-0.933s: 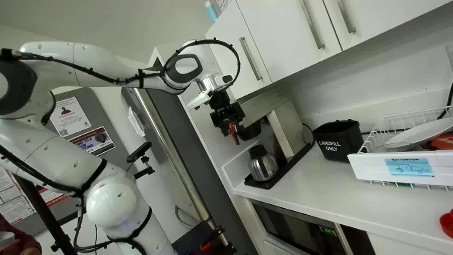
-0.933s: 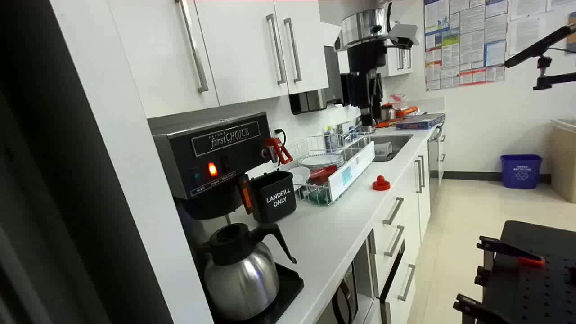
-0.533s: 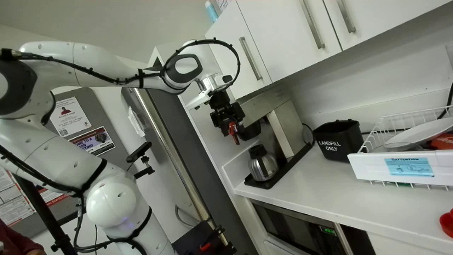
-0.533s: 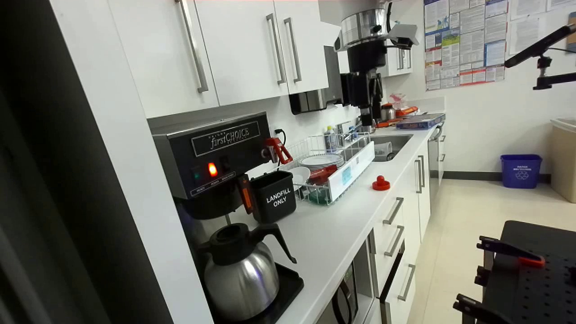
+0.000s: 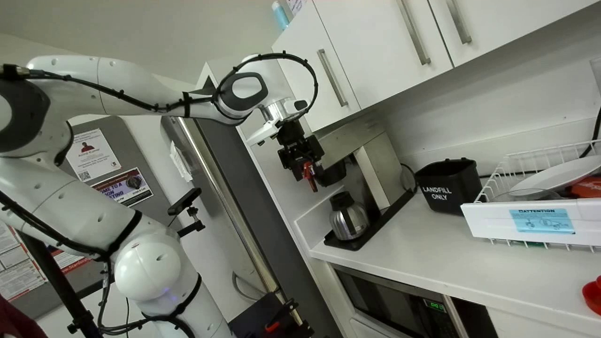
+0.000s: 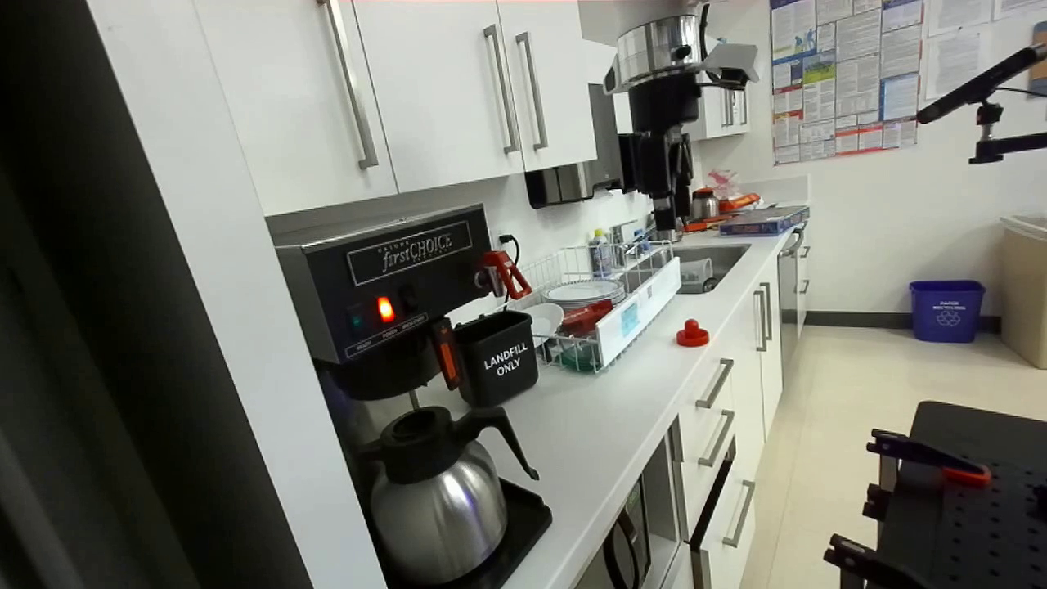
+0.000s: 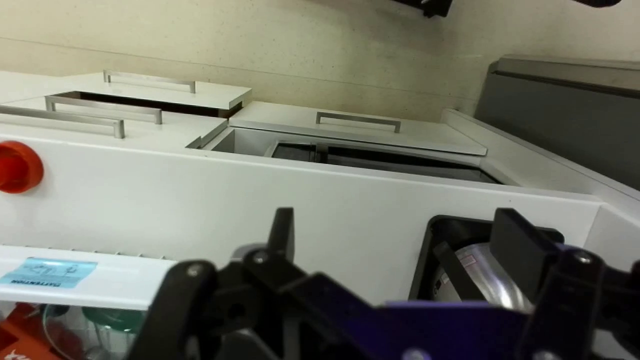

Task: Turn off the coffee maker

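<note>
Coffee maker is seen on the counter, beneath the cabinets, pot on its base, bin just beside. Its switch is still lit orange, unchanged from a moment ago, so power is judged on and the task not done. Arm has barely been moved; only a sleeve has been drawn further out of view, taken as irrelevant. End effector is spread wide in the wrist view, nothing held; in an exterior view its fingertips are shown clear of the coffee maker. A single-finger press on the switch is probably needed next, likely with a narrower grip; bumping the pot is judged a risk.
</note>
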{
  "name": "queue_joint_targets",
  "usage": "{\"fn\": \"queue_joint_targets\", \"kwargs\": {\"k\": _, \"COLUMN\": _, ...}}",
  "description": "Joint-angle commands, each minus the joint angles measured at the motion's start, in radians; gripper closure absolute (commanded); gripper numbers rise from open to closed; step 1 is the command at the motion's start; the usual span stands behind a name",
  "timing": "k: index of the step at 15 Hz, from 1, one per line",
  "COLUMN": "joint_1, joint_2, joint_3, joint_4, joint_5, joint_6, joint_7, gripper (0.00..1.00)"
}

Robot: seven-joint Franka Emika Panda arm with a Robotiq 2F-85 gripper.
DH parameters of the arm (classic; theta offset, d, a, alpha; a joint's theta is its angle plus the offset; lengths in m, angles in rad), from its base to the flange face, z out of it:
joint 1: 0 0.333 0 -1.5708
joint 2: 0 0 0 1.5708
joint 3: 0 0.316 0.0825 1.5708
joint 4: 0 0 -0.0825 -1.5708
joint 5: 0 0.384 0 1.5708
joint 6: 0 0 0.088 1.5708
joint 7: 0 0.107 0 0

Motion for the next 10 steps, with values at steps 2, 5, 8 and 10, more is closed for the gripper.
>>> {"fn": "queue_joint_targets", "kwargs": {"k": 2, "joint_1": 0.066, "joint_2": -0.053, "joint_3": 0.098, "joint_4": -0.006, "joint_5": 0.029, "joint_6": -0.039, "joint_7": 0.095, "gripper": 0.0}}
{"fn": "queue_joint_targets", "kwargs": {"k": 5, "joint_1": 0.123, "joint_2": -0.094, "joint_3": 0.19, "joint_4": 0.018, "joint_5": 0.045, "joint_6": -0.139, "joint_7": 0.21, "gripper": 0.0}}
{"fn": "queue_joint_targets", "kwargs": {"k": 8, "joint_1": 0.195, "joint_2": -0.105, "joint_3": 0.232, "joint_4": 0.046, "joint_5": 0.104, "joint_6": -0.142, "joint_7": 0.202, "gripper": 0.0}}
{"fn": "queue_joint_targets", "kwargs": {"k": 10, "joint_1": 0.189, "joint_2": -0.102, "joint_3": 0.236, "joint_4": 0.028, "joint_5": 0.083, "joint_6": -0.118, "joint_7": 0.204, "gripper": 0.0}}
